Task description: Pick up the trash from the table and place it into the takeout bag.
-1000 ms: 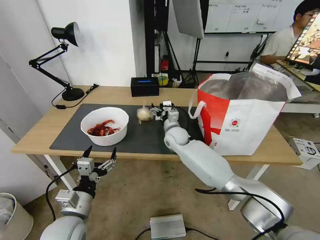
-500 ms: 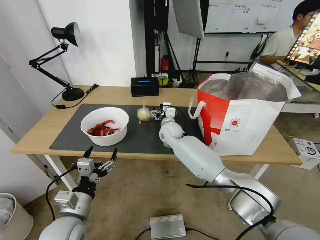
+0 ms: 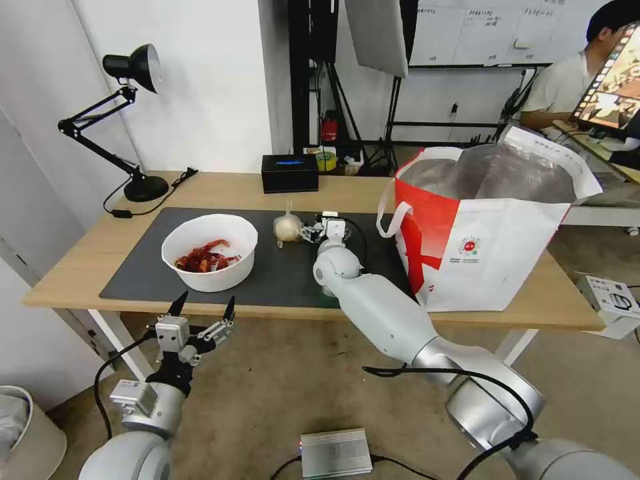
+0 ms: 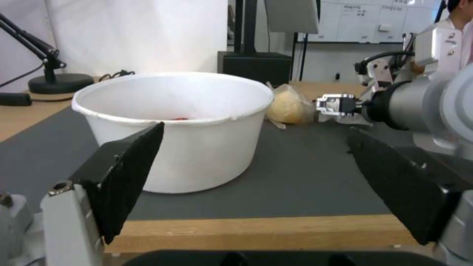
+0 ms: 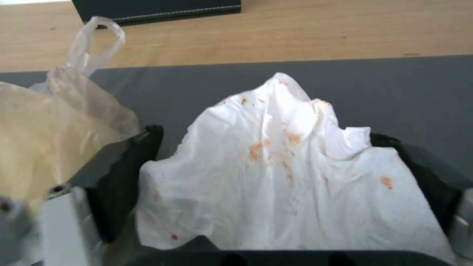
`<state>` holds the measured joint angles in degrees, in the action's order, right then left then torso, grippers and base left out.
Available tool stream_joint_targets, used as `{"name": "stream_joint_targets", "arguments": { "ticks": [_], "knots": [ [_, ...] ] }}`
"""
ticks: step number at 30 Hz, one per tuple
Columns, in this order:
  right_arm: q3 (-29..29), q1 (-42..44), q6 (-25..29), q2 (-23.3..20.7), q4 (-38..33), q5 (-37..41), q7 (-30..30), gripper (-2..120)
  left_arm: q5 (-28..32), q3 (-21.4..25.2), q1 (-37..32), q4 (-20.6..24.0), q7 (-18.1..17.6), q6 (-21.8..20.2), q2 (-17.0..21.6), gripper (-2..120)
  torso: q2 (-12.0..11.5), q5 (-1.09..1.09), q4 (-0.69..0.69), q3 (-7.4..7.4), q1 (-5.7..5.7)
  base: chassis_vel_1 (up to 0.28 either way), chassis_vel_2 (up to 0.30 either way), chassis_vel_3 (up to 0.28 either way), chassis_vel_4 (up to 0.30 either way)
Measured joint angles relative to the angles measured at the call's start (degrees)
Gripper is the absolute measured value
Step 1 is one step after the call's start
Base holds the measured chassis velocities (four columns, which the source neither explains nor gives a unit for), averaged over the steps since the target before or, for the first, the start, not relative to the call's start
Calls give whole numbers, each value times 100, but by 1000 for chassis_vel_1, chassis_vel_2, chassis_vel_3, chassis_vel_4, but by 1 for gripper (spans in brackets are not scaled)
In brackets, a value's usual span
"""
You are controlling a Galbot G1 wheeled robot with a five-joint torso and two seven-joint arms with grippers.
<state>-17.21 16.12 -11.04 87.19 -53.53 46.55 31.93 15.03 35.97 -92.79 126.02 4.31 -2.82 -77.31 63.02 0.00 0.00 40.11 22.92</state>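
Right gripper [image 5: 276, 192] down low on the big dark grey mat [image 3: 133, 273], jaws spread wide on either side of the crumpled white tissue with orange stains [image 5: 286, 166], not clamped on it. Tissue sitting on the mat between the two black jaws, peak standing up. Just beside it, touching one jaw, the small knotted clear plastic bag with a pale lump inside [image 5: 54, 125], knot loop sticking up. Same bag [image 3: 288, 228] seen from the head view at the middle of the mat, right gripper [image 3: 319, 230] tight against it, white right arm [image 3: 380, 313] stretching over the near edge of the long light-wood surface [image 3: 220, 187].

White round bowl with red crayfish shells [image 3: 209, 252] on the mat's left half, a small gap from the bag. Large white and red insulated takeout bag with silver foil lining [image 3: 490, 233] standing upright on the right end of the surface, mouth open, white loop handle hanging toward the mat.

Left gripper [image 3: 201, 312] parked below the near edge, in front of the bowl, jaws splayed apart and empty. From the left wrist, same bowl [image 4: 172, 125] straight ahead between the two black jaws, the right gripper [image 4: 340, 105] farther off beside the pale bag.

Black rectangular box [image 3: 289, 173] at the back of the surface, black articulated desk lamp [image 3: 130, 120] at the far left corner.
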Motion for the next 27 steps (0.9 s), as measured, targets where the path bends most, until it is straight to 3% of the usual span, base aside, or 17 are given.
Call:
{"name": "stream_joint_targets", "arguments": {
  "ticks": [14,21,26,27],
  "knots": [
    [76,44,19,-32,-26,0,-19,46,-29,-24,9,-21,2,2,-26,100,0,0,0,0,0,0,0,0,0],
    [73,61,45,-79,-112,0,-28,16,-45,-34,-22,-5,11,8,-45,100,0,0,0,0,0,0,0,0,0],
    [67,79,60,-97,-141,1,-28,9,-46,-35,-28,-4,12,9,-46,100,0,0,0,0,0,0,0,0,0],
    [61,87,80,-107,-155,2,-28,0,-48,-35,-30,-4,12,11,-47,100,0,0,0,0,0,0,0,0,0]
  ]
}}
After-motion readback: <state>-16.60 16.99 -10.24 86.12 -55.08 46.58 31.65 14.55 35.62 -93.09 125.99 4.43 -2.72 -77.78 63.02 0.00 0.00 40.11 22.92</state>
